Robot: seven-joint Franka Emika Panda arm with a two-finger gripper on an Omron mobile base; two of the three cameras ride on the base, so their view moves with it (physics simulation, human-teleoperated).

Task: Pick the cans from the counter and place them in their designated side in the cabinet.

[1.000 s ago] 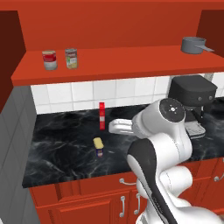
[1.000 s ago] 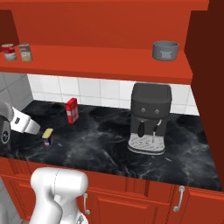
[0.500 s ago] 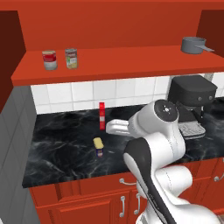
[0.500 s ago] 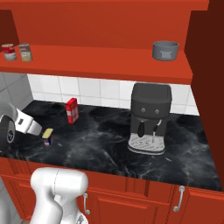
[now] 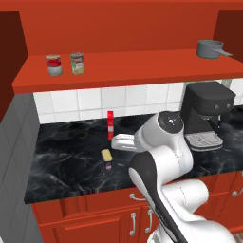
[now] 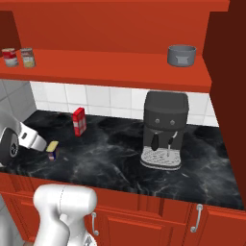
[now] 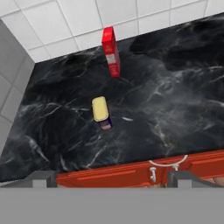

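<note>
The rectangular dark blue tin (image 7: pixel 101 113) with a yellow top lies on the black marble counter (image 7: pixel 175 100), apart from everything else; it also shows in the base views (image 5: pixel 107 159) (image 6: pixel 52 150). My gripper (image 7: pixel 113 178) hangs above the counter's front edge, short of the tin, with its fingertips (image 7: pixel 43 177) wide apart and nothing between them: open. The white hand (image 5: pixel 122 141) (image 6: pixel 32 138) points toward the tin. The round can with the yellow-green label (image 5: pixel 77 63) (image 6: pixel 27 57) stands upright on the left of the cabinet shelf (image 5: pixel 142 71).
A red-and-white can (image 5: pixel 53 65) stands on the shelf just left of the yellow-green one. A tall red box (image 7: pixel 111 51) stands on the counter behind the tin by the white tiles. A black coffee machine (image 6: pixel 163 129) sits to the right, with a grey pot (image 6: pixel 181 54) on the shelf above it.
The arm has swung slightly left and the hand has dipped a little toward the tin. The jaws stay open and the cans have not moved.
</note>
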